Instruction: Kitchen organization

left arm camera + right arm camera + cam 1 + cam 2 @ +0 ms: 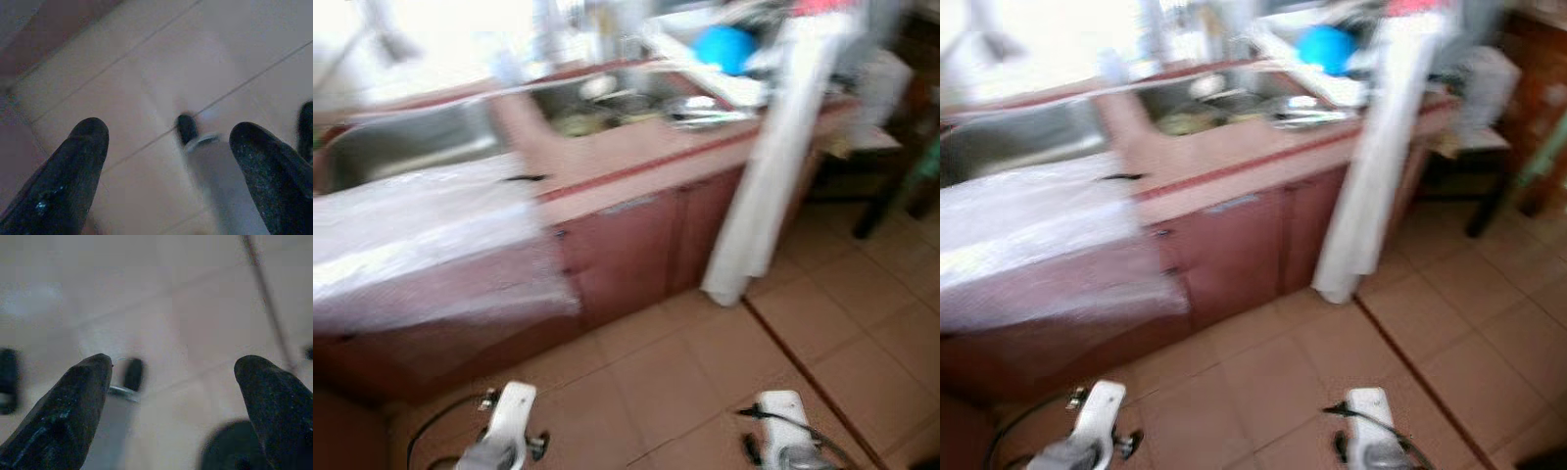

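Blurred, likely mid-walk: left gripper (pixel 168 171) and right gripper (pixel 173 404) hang low over the floor, jaws apart and empty; worktop (pixel 636 147) far ahead, out of reach.

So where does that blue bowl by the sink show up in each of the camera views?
Left eye view: the blue bowl sits at the top, right of centre, on the counter beside the sink.
Right eye view: same bowl, top, slightly nearer centre.
Left wrist view: floor tiles, no bowl.
Right wrist view: floor tiles, no bowl.
Shared landmark: the hanging white cloth just right of the bowl.
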{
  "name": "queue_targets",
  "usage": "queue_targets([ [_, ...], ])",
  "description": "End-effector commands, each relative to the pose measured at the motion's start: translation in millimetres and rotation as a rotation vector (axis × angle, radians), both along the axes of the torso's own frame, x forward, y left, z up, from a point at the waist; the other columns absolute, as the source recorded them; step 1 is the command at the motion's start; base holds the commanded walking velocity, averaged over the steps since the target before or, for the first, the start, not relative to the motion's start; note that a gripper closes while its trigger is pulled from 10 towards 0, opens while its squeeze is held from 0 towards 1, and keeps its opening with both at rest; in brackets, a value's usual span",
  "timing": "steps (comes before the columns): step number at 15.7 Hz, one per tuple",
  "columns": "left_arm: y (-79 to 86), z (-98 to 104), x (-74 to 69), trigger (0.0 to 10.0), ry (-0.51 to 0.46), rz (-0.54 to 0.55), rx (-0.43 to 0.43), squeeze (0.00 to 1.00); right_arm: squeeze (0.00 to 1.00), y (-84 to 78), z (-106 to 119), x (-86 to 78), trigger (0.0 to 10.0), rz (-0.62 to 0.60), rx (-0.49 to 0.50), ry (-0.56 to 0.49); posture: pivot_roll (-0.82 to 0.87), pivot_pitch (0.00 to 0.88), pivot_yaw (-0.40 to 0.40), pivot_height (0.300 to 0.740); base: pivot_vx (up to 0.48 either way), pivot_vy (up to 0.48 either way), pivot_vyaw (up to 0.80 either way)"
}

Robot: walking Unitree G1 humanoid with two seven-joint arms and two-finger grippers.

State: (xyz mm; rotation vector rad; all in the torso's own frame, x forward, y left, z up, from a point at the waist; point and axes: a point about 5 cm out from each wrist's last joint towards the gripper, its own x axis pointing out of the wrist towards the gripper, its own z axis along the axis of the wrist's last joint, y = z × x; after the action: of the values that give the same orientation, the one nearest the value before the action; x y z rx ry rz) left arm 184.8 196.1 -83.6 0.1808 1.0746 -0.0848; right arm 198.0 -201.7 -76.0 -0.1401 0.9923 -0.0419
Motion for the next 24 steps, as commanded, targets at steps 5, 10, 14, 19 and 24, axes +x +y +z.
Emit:
queue_targets([
  [5, -4.8, 0, 2.4, 10.0, -0.016, -0.001, 0.004, 0.0, 0.0, -5.9, 0, -1.8, 10.0, 0.045, -0.045, 0.007, -0.01, 0.056, 0.047, 0.74, 0.0, 0.0, 0.09],
  [10, -2.6, 9, 17.7, 10.0, -0.124, 0.077, -0.02, 0.0, 0.0, -4.6, 1, 0.7, 10.0, 0.074, -0.055, 0.003, 0.0, 0.055, 0.039, 0.74, 0.0, 0.0, 0.8],
  [14, -12.1, 14, 29.0, 10.0, -0.144, 0.035, -0.062, 0.0, 0.0, -4.9, 2, 2.1, 10.0, 0.091, -0.07, 0.003, -0.01, 0.053, 0.038, 0.74, 0.0, 0.0, 0.8],
  [19, -18.1, 21, 39.5, 10.0, -0.185, -0.055, -0.029, 0.0, 0.0, -5.3, 5, 5.9, 10.0, 0.07, -0.058, -0.027, -0.01, 0.056, 0.036, 0.74, 0.0, 0.0, 0.64],
  [24, -28.1, 48, 76.0, 10.0, -0.38, -0.115, -0.049, 0.0, 0.0, -14.9, 30, 39.5, 10.0, -0.033, -0.001, -0.244, 0.0, 0.069, 0.031, 0.74, 0.0, 0.0, 0.0],
])
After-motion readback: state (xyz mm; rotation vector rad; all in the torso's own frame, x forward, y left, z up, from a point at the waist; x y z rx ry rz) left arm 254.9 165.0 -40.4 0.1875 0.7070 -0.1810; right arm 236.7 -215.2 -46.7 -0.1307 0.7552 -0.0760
